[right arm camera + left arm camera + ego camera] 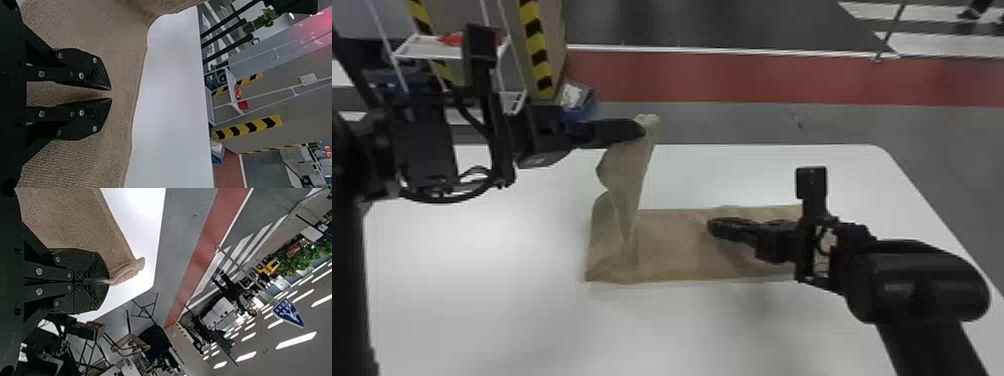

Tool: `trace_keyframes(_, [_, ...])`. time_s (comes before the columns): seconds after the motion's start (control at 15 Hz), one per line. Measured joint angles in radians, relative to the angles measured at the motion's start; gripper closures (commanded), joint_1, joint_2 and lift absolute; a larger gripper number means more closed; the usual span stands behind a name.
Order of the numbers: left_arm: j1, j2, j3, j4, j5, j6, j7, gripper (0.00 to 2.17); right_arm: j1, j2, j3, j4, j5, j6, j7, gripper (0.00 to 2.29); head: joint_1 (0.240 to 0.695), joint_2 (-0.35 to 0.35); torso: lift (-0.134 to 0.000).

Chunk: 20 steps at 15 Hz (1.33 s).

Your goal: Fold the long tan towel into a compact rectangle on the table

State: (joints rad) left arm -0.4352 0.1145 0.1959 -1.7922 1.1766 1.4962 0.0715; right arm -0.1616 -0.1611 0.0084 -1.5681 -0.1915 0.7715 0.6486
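Tan towel laid on the white table, one end raised.
Left gripper is closed on the towel's raised end above the table; right gripper is over the flat part, fingers parted by a narrow gap with nothing gripped. Containers beyond the table: a white wire rack bearing a red item, and a blue box with pale contents, nature not determinable.
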Motion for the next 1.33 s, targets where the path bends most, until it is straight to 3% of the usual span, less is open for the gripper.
trace_keyframes(0.47, [0.072,-0.018,-0.095,-0.044,-0.141,-0.075,0.061,1.79,0.077,-0.058,-0.231,-0.083,-0.122,-0.087,-0.001,0.04,0.695,-0.175,-0.128])
trace_keyframes(0.73, [0.145,-0.051,-0.199,-0.048,-0.197,-0.272,0.089,1.79,0.127,-0.118,-0.356,-0.087,-0.198,-0.141,-0.001,0.04,0.684,-0.279,-0.128])
trace_keyframes(0.93, [0.191,-0.077,-0.286,-0.034,-0.205,-0.420,0.105,1.79,0.163,-0.144,-0.413,-0.085,-0.227,-0.167,-0.001,0.04,0.680,-0.350,-0.128])
trace_keyframes(1.13, [0.222,-0.097,-0.360,-0.002,-0.210,-0.501,0.101,1.78,0.185,-0.156,-0.438,-0.084,-0.244,-0.181,0.000,0.04,0.686,-0.350,-0.128])
trace_keyframes(1.27, [0.242,-0.101,-0.411,0.035,-0.220,-0.582,0.097,1.57,0.190,-0.158,-0.443,-0.084,-0.248,-0.183,0.000,0.04,0.695,-0.350,-0.128])
trace_keyframes(1.33, [0.254,-0.101,-0.444,0.064,-0.229,-0.663,0.092,1.57,0.192,-0.158,-0.443,-0.084,-0.249,-0.183,0.000,0.04,0.695,-0.350,-0.128])
